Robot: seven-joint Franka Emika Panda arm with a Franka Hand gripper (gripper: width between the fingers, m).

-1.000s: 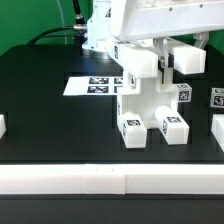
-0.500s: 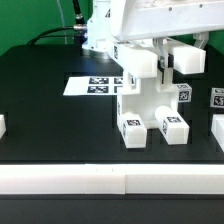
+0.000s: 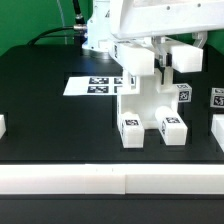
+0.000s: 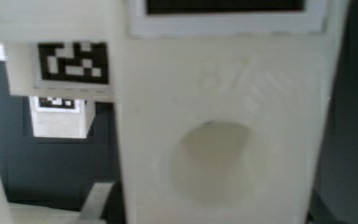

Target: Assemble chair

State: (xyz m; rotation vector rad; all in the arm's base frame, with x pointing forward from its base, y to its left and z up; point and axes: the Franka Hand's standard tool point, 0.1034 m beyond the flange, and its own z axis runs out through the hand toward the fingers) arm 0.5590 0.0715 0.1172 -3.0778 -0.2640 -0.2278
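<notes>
The chair (image 3: 150, 105) is a blocky white structure standing upright in the middle of the black table, with two tagged feet (image 3: 130, 130) toward the front. My gripper (image 3: 160, 60) reaches down from above and is closed round the chair's upper block on the exterior view's right. In the wrist view a wide white chair piece (image 4: 220, 130) fills the space between the jaws, with a tagged block (image 4: 69, 62) beside it. The fingertips themselves are hidden by the piece.
The marker board (image 3: 95, 85) lies flat behind the chair toward the exterior view's left. A small tagged cube (image 3: 218, 98) and another white piece (image 3: 218, 128) sit at the right edge, one more (image 3: 2, 127) at the left edge. A white rail (image 3: 110, 180) runs along the front.
The upper block on the exterior view's left has shifted slightly. The rest of the chair has shifted slightly too.
</notes>
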